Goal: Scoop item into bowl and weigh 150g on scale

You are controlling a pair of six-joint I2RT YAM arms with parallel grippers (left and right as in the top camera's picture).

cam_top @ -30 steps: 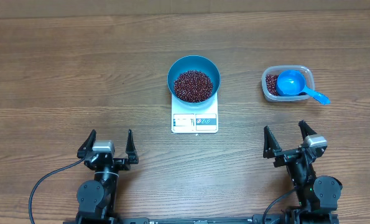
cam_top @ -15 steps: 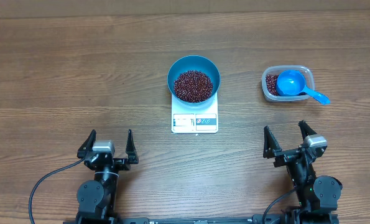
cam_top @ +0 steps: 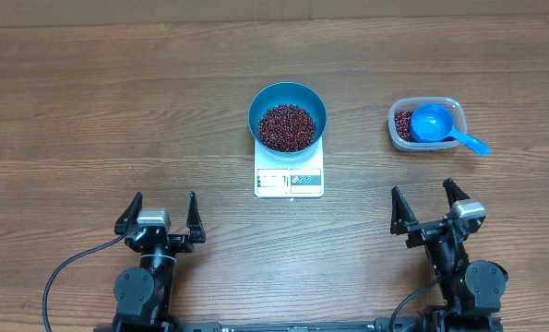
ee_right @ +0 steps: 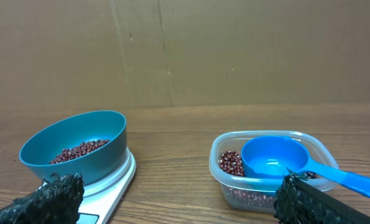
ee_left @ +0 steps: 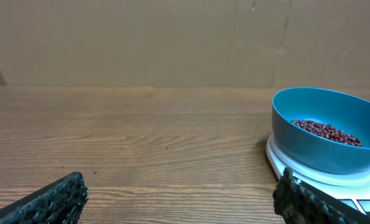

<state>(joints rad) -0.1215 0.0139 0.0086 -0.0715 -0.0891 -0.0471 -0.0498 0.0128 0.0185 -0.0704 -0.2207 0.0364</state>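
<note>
**Scooping and weighing, late stage.** The item (cam_top: 287, 127), a heap of small red-brown beans, is seen inside the blue bowl (cam_top: 289, 89), which stands on the scale (cam_top: 289, 181). The scale's display strip is turned toward the arms, but its reading is too small to be made out.

To the right of the scale, well apart from it, a clear plastic tub (cam_top: 393, 132) is placed on the worktop (cam_top: 117, 92). A few beans are held in it, and the blue scoop (cam_top: 431, 123) is laid in it with the handle projecting over the rim, away from the scale.

Nearer the robot than the scale, one to each side, the left pincer (cam_top: 163, 198) and the right pincer (cam_top: 422, 189) are shown spread wide, empty and touching nothing.

Scooping is judged largely or wholly done, since the bowl is loaded and the scoop is set down. Whether the target weight is reached cannot be confirmed. If it is not, beans would have to be added or removed with the scoop.
</note>
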